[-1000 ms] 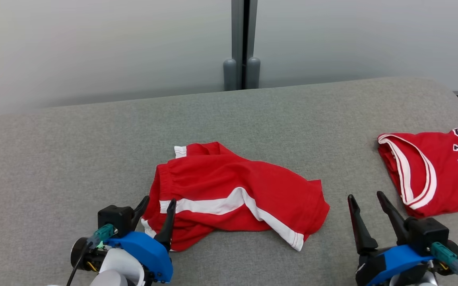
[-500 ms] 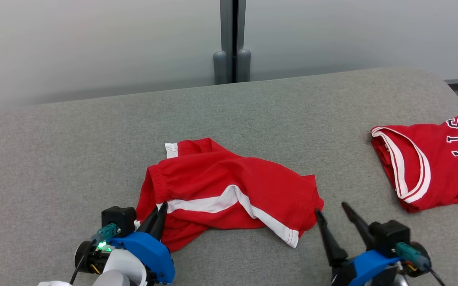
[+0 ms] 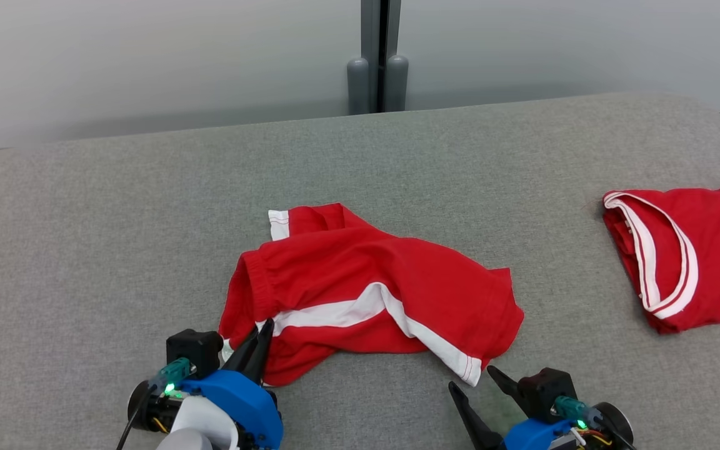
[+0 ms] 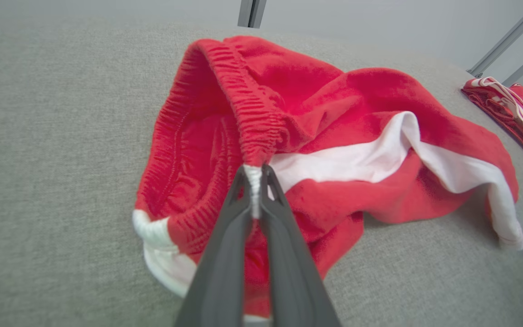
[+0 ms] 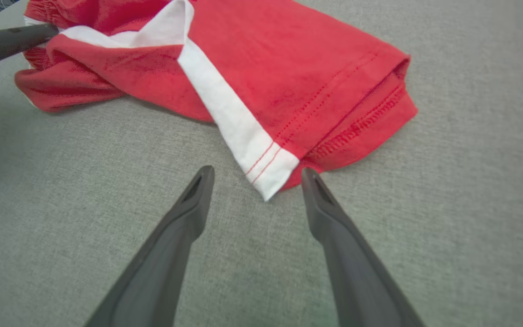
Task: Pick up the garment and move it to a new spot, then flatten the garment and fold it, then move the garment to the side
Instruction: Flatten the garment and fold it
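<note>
Red shorts with a white side stripe [image 3: 366, 294] lie crumpled on the grey cushion, a little left of centre. My left gripper [image 3: 259, 334] is shut on the shorts' elastic waistband, pinched at the white stripe [image 4: 254, 175]. My right gripper [image 3: 474, 382] stands open just below the shorts' lower right hem. In the right wrist view the white hem corner [image 5: 268, 175] lies right in front of the gap between my right gripper [image 5: 254, 175] fingertips, not held.
A folded red jersey with white trim and dark lettering [image 3: 685, 250] lies at the cushion's right edge. The grey cushion [image 3: 116, 237] spreads wide to the left and behind the shorts. A pale wall with a dark post [image 3: 377, 56] stands behind.
My left gripper has shut on the waistband. My right gripper has moved left and down to the shorts' hem corner, staying open. The camera shifted slightly.
</note>
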Tool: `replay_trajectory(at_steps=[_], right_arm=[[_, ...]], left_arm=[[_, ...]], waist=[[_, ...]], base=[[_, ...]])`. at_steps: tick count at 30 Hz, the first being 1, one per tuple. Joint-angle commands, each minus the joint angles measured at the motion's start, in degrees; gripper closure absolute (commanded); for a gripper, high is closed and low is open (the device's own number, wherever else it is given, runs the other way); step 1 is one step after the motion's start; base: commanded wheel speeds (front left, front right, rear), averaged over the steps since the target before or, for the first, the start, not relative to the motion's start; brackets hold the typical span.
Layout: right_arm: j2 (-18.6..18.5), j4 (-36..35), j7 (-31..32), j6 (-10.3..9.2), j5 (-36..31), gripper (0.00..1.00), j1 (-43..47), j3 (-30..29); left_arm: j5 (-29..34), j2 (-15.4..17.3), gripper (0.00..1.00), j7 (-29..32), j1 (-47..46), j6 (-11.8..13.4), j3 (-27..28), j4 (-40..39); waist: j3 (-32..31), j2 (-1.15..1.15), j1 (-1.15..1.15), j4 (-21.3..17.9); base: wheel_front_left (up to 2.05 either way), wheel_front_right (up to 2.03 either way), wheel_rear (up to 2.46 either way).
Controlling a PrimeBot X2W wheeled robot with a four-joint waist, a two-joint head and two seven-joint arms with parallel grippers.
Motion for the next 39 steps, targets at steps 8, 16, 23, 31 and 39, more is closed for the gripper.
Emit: replay_trajectory(at_steps=[8,16,23,31,39], right_arm=[[-0.03,3.80,0.29,0.02,2.44,0.00,-3.60,0.63],[-0.05,6.61,-1.52,0.01,5.85,0.19,-5.58,3.87],[-0.07,7.25,-5.39,0.01,7.96,1.00,-7.19,4.38],[-0.06,-1.72,-10.24,0.02,9.44,1.00,-8.00,-1.82],[-3.70,-17.70,-1.91,0.02,11.20,1.00,-12.32,-4.27]], left_arm=[[-0.49,0.59,1.00,-0.61,-2.46,-0.30,-0.22,-0.06],[-0.87,1.00,1.00,-0.83,-2.97,-0.33,-0.50,0.28],[-1.09,1.26,1.00,-1.46,-3.07,-0.24,-0.71,-0.04],[-11.06,-1.17,1.00,-3.70,-1.68,-0.87,1.04,-7.00],[-24.17,5.38,1.00,5.30,-6.39,-0.94,-1.72,-22.74]], waist=[[1.23,0.00,0.00,0.66],[1.55,0.00,0.00,0.60],[1.10,0.00,0.00,0.46],[-0.06,0.00,0.00,-0.08],[2.58,0.00,0.00,-1.10]], base=[[0.00,0.00,0.00],[0.00,0.00,0.00],[0.00,0.00,0.00],[0.00,0.00,0.00],[0.00,0.00,0.00]])
